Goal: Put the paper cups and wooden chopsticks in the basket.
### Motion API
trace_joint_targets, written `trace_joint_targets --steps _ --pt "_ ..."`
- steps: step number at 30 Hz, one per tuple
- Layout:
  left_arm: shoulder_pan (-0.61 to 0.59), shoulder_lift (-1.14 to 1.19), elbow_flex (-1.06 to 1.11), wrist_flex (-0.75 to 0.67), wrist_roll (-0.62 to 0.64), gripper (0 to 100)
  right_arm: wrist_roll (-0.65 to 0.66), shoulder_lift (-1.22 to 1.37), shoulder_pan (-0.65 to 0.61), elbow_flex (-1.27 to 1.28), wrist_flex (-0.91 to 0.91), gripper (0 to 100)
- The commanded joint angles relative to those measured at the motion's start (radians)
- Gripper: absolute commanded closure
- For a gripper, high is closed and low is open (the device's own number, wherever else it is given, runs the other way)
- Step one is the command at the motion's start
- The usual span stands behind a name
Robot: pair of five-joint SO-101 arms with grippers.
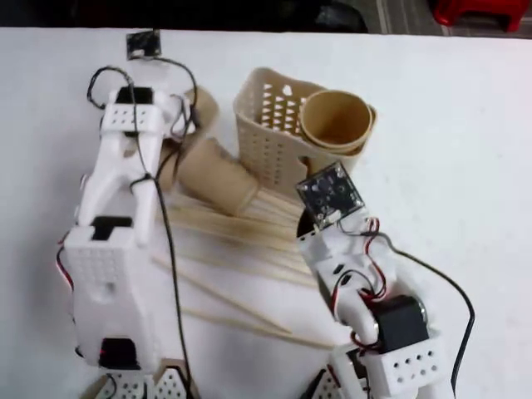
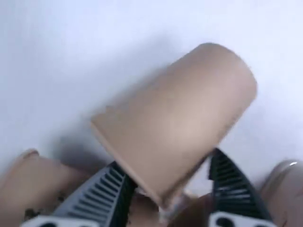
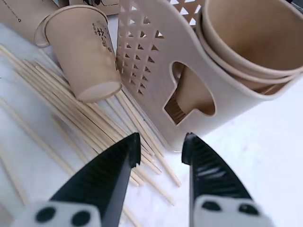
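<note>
My left gripper (image 2: 165, 189) is shut on a tan paper cup (image 2: 175, 123), which is held tilted above the white table. In the high view this cup (image 1: 204, 105) sits at the left arm's tip, left of the basket (image 1: 266, 125). Another paper cup (image 1: 216, 176) lies on its side against the basket, over the spread wooden chopsticks (image 1: 233, 245). Stacked cups (image 1: 337, 120) stand in the basket's right end. My right gripper (image 3: 161, 144) is open, low over the chopsticks (image 3: 71, 109) just in front of the basket (image 3: 156, 61). The lying cup (image 3: 85, 52) is beside it.
More tan cups (image 2: 28, 172) lie near the left gripper's fingers, and one (image 1: 170, 170) is partly under the left arm. The right arm (image 1: 357, 283) stands at the front right. The small black square near the table's back edge is the left arm's camera board.
</note>
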Motion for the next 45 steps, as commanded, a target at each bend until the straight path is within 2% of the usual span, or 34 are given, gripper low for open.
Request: trace_joint_targets --steps 1,4,12,19,24,31,35,41,45 --pt "0.041 -0.007 -0.112 -0.014 0.006 90 -0.011 -0.013 0.007 -0.005 -0.021 85.0" --pt "0.058 -0.005 -0.129 -0.017 0.006 98 -0.011 -0.013 0.007 -0.005 -0.021 85.0" --pt "0.047 -0.019 -0.138 -0.008 0.006 98 -0.011 -0.018 0.01 -0.005 -0.021 85.0" --pt "0.016 -0.15 -0.222 0.143 -0.008 98 -0.011 -0.024 0.076 -0.011 -0.021 85.0" --pt "0.019 -0.28 -0.288 0.249 -0.138 98 -0.06 -0.11 0.139 -0.012 -0.018 85.0" --pt "0.028 -0.441 -0.377 0.368 -0.339 98 -0.091 -0.32 0.305 0.018 -0.024 85.1" --pt "0.104 -0.519 -0.466 0.456 -0.459 98 -0.13 -0.361 0.366 0.08 -0.102 85.1" --pt "0.3 -0.57 -0.586 0.623 -0.583 98 -0.224 -0.364 0.51 0.11 -0.17 85.1" --pt "0.415 -0.575 -0.572 0.658 -0.632 98 -0.267 -0.364 0.579 0.117 -0.193 85.1"
